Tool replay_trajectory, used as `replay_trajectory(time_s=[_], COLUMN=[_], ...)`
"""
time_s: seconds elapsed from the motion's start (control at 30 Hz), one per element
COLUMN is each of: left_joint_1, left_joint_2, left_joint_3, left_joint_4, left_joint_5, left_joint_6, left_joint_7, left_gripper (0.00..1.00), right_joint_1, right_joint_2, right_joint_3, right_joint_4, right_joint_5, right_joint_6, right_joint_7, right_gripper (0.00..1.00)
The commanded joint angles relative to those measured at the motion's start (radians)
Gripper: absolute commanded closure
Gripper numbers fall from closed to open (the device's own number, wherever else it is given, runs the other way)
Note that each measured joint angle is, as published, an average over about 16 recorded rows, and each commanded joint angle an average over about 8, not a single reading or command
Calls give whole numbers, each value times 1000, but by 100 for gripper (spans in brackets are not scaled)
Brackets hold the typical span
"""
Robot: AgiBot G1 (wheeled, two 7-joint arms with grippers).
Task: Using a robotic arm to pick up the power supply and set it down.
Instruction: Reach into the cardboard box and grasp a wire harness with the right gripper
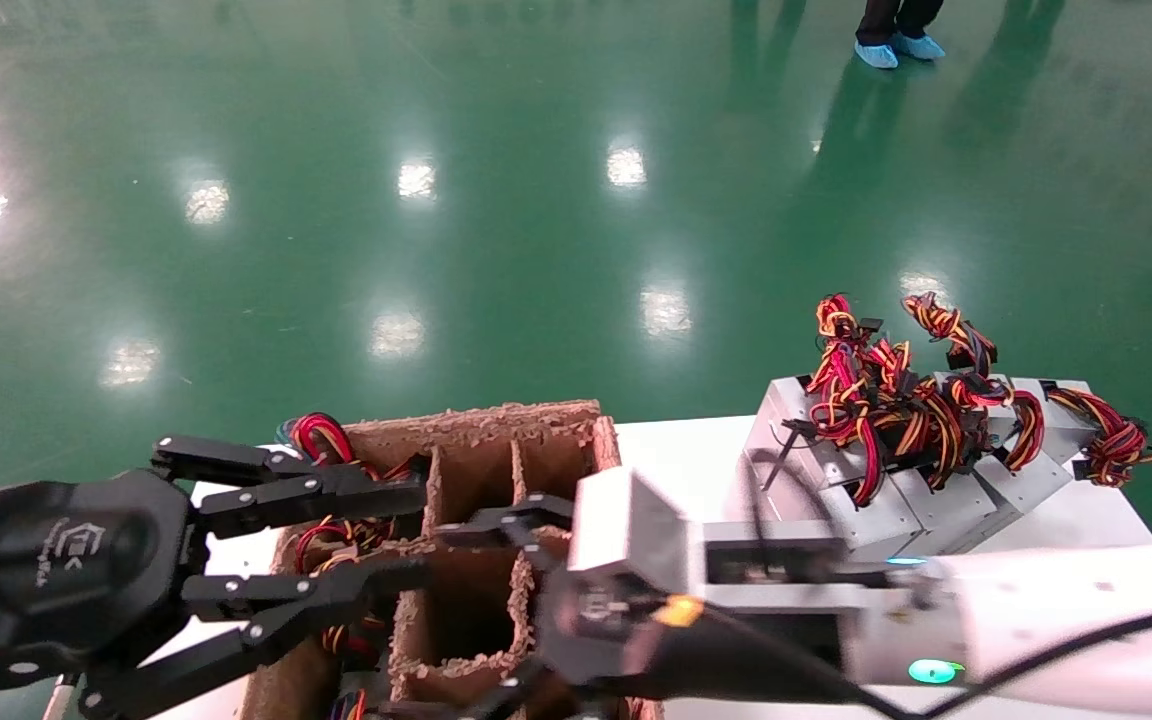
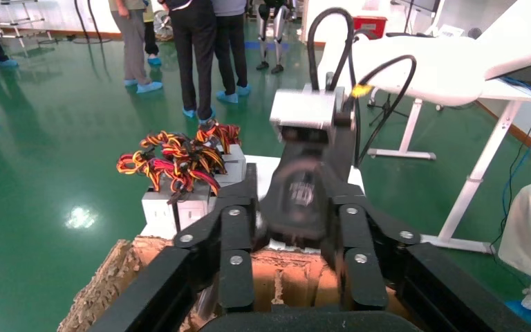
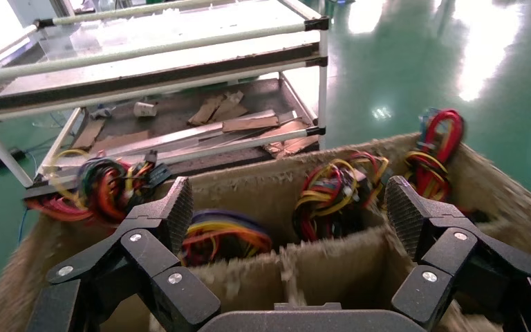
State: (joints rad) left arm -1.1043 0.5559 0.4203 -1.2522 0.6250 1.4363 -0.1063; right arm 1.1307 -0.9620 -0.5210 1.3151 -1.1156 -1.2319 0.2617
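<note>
Green floor (image 1: 496,230) lies open on the far side of the carton, bare apart from a bystander's feet well off. White desk (image 1: 676,450) carries the brown divided carton (image 1: 496,470); its far edge runs just behind the carton's ragged rim. Beside the carton, on the robot's right, grey power supplies (image 1: 876,500) stand in a row with wire bundles on top, near the desk's far corner. More wires show inside the carton's compartments (image 3: 332,194). Right gripper (image 3: 287,214) hangs over the carton, jaws wide apart, holding nothing, above a divider. Left gripper (image 1: 406,530) reaches at the carton's left side, jaws closing, wires well below them.
</note>
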Motion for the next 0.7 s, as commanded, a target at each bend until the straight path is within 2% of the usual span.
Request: replay_trajectory(time_s=[0.03, 0.1, 0.17, 0.3, 0.37, 0.4, 0.47, 0.7], left_joint_1=[0, 0, 0, 0, 0, 0, 0, 0], left_joint_2=[0, 0, 0, 0, 0, 0, 0, 0], left_joint_3=[0, 0, 0, 0, 0, 0, 0, 0], left_joint_4=[0, 0, 0, 0, 0, 0, 0, 0], left_joint_5=[0, 0, 0, 0, 0, 0, 0, 0], left_joint_6=[0, 0, 0, 0, 0, 0, 0, 0], left_joint_7=[0, 0, 0, 0, 0, 0, 0, 0], left_gripper=[100, 100, 100, 100, 100, 100, 100, 100], right_joint_1=[5, 13, 20, 29, 31, 33, 35, 30], right_joint_2=[-33, -61, -85, -127, -147, -157, -175, -211], right_joint_3=[-22, -42, -60, -92, -106, -113, -127, -161], right_joint_4=[5, 6, 7, 7, 5, 4, 2, 3], right_joint_5=[-35, -73, -105, -166, -194, -207, -233, -303], right_joint_6=[26, 55, 82, 133, 157, 169, 189, 238], right_joint_7=[11, 34, 62, 121, 151, 166, 191, 251], right_gripper=[1, 7, 22, 70, 88, 94, 100, 100])
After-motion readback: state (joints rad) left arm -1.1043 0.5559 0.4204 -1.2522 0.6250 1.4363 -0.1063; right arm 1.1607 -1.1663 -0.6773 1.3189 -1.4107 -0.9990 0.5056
